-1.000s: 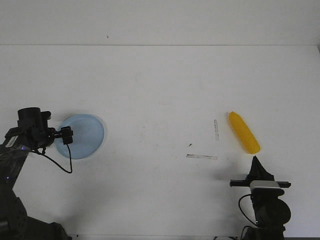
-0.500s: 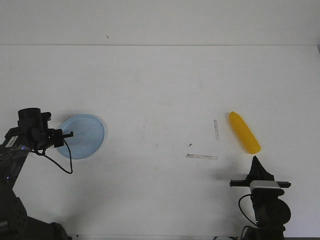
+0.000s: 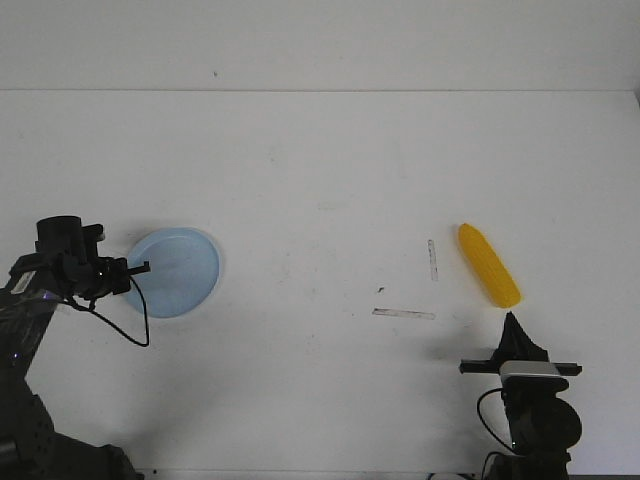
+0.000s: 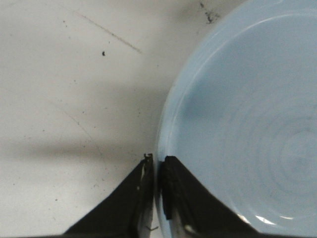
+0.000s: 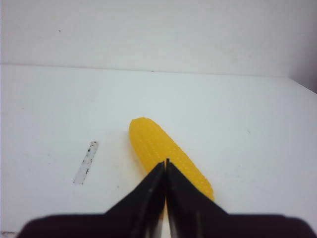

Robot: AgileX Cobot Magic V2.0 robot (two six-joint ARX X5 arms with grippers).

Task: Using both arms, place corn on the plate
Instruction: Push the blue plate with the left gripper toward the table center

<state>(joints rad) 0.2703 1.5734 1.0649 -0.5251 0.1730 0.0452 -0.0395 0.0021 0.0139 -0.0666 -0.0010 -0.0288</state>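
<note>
The pale blue plate lies at the table's left side. My left gripper is shut on the plate's left rim; in the left wrist view the two fingers pinch the rim, one inside the plate and one outside. The yellow corn lies on the table at the right, slanting. My right gripper is shut and empty, just short of the corn's near end. In the right wrist view its closed tips point at the corn.
Two strips of worn tape mark the white table left of the corn; one also shows in the right wrist view. The table's far edge meets a white wall.
The plate has slid a little to the right along the table with my left gripper on its rim. The right arm and the corn have not moved.
</note>
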